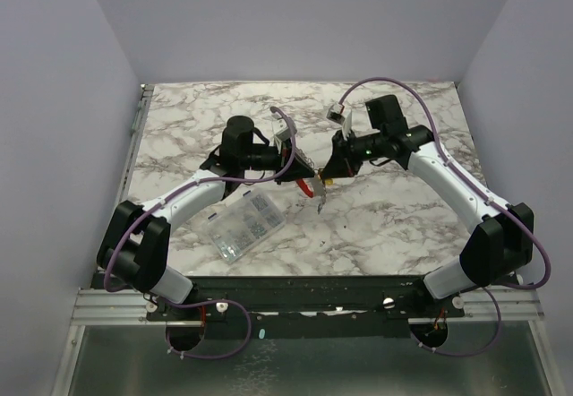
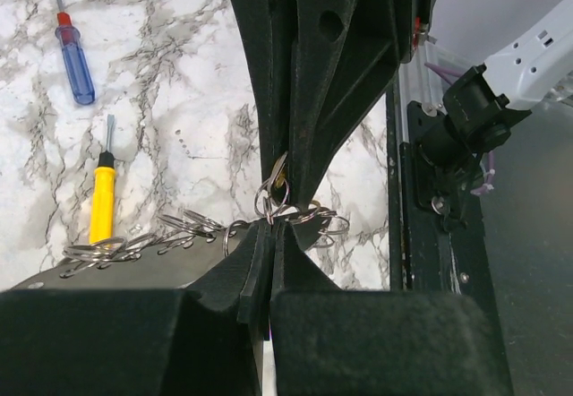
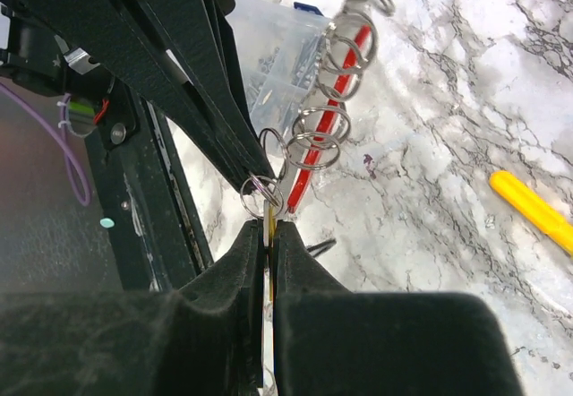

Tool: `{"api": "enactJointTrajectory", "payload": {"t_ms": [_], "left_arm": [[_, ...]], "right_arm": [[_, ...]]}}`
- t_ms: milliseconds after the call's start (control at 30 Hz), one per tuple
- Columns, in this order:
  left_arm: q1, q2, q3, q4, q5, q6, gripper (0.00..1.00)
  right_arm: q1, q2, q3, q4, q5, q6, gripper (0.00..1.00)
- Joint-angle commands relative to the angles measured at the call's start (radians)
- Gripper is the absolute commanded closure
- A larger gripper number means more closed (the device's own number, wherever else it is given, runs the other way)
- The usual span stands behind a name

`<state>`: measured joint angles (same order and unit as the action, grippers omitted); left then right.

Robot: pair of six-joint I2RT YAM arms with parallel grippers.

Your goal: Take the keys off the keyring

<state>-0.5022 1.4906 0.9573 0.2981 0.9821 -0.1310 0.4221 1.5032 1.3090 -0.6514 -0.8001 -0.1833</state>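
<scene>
The keyring is held above the table's middle between both grippers. Its red band [image 1: 308,185] and grey metal piece [image 1: 320,202] show in the top view. My left gripper [image 2: 272,231] is shut on the grey piece [image 2: 134,260], which carries several split rings [image 2: 183,226]. My right gripper [image 3: 269,222] is shut on a thin flat key with a yellow edge [image 3: 269,226], which hangs from a small ring [image 3: 260,194]. The red band [image 3: 313,150] and more rings run up beyond it. The two grippers' fingertips nearly touch. Other keys are hidden.
A clear compartment box [image 1: 246,224] lies on the table below the left gripper and also shows in the right wrist view [image 3: 277,51]. A yellow-handled screwdriver [image 2: 103,201] and a blue-and-red screwdriver [image 2: 74,53] lie on the marble. The table's dark front rail [image 1: 304,290] is close.
</scene>
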Motion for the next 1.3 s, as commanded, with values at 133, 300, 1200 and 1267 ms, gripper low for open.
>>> {"api": "enactJointTrajectory", "payload": {"t_ms": [133,300,1200,1267], "left_arm": [[0.04,-0.072,-0.011,0.107,0.077,-0.019,1.0],[0.04,-0.068,-0.015,0.109,0.085,-0.019,1.0],[-0.034,-0.015,0.016,-0.037,-0.095,0.165,0.61],[-0.042,-0.015,0.031,-0.071,-0.1,0.204,0.61]], "right_arm": [[-0.066,-0.001,0.022,-0.078,0.042,-0.012,1.0],[-0.076,0.001,0.022,-0.082,0.023,-0.024,0.99],[-0.076,0.011,0.047,-0.079,-0.091,-0.01,0.99],[-0.075,0.011,0.047,-0.085,-0.091,-0.015,0.99]]}}
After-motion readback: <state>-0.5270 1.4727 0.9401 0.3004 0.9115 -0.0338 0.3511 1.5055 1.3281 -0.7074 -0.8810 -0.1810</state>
